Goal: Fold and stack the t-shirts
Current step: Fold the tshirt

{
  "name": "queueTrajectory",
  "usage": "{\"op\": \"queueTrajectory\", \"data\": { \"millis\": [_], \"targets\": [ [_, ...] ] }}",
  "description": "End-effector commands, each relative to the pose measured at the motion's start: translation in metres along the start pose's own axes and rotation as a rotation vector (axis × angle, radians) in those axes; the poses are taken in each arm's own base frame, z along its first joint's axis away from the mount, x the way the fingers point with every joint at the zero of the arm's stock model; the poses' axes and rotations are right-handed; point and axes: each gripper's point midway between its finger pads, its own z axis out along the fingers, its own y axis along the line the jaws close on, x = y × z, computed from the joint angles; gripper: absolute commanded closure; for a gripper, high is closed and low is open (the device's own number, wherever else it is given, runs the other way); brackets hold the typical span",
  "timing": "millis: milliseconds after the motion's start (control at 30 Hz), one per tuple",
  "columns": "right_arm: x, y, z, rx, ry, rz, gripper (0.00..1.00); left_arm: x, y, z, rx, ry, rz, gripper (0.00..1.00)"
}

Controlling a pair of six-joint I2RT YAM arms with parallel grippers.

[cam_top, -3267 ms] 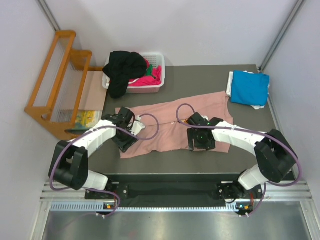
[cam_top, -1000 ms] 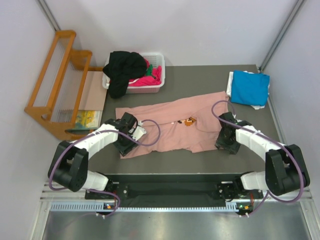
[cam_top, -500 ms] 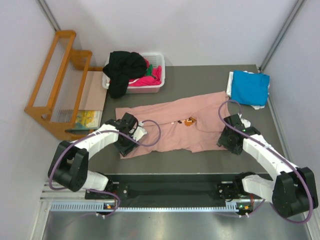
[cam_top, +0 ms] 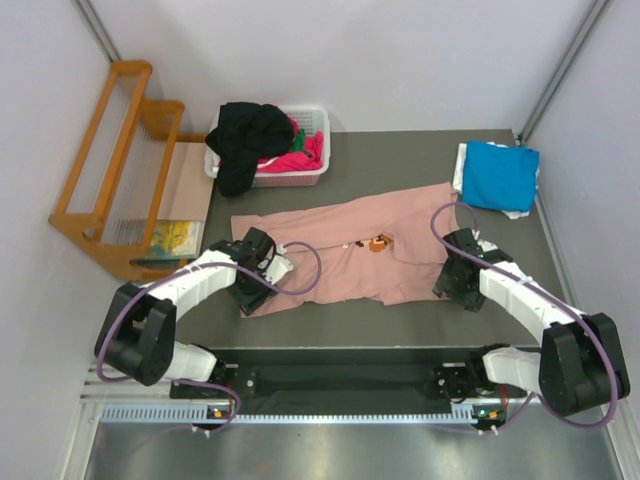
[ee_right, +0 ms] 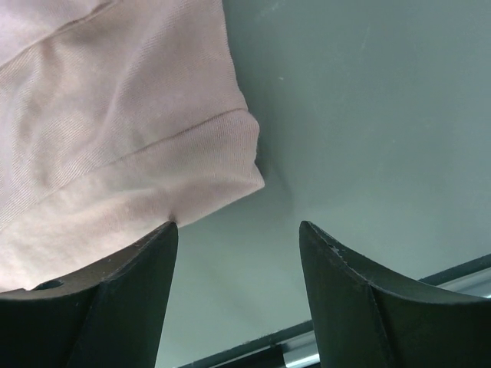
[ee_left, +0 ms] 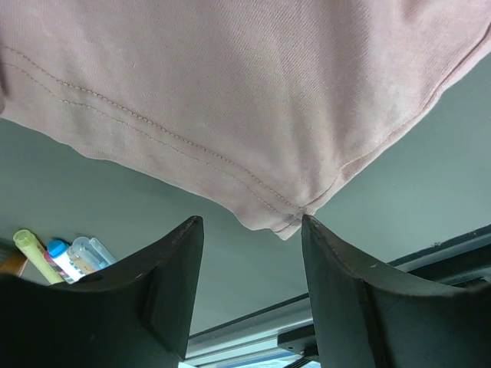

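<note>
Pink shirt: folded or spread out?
Partly folded: the pink shirt lies on the table with its far side folded in, chest print partly showing.

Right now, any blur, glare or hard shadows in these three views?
Top external: even light, sharp, soft shadows only. Left wrist: pink t-shirt hem stitching crisp, fingers dark, in shadow. Right wrist: cloth weave sharp, no glare on the table.

White arms (cam_top: 197, 277), black joints (cam_top: 135, 335), looping purple cables (cam_top: 314, 262)
</note>
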Motion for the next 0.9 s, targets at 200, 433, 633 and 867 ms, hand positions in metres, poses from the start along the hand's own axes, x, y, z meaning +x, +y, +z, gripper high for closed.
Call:
{"op": "queueTrajectory", "data": {
  "millis": [200, 433, 633, 867],
  "targets": [
    [-0.016, 0.010, 0.003, -0.036, -0.042, 0.031, 0.35, -0.021, 0.012, -0.015, -0.053, -0.068, -0.039, 0.37],
    [-0.023, 0.010, -0.009, -0.047, -0.068, 0.023, 0.35, -0.044, 0.019, -0.038, -0.064, -0.163, -0.076, 0.34],
    [-0.027, 0.007, -0.016, -0.049, -0.086, 0.033, 0.34, -0.054, 0.024, -0.059, -0.099, -0.258, -0.103, 0.33],
    [-0.025, 0.005, -0.015, -0.047, -0.084, 0.030, 0.31, -0.054, 0.027, -0.067, -0.134, -0.300, -0.129, 0.32]
  ]
}}
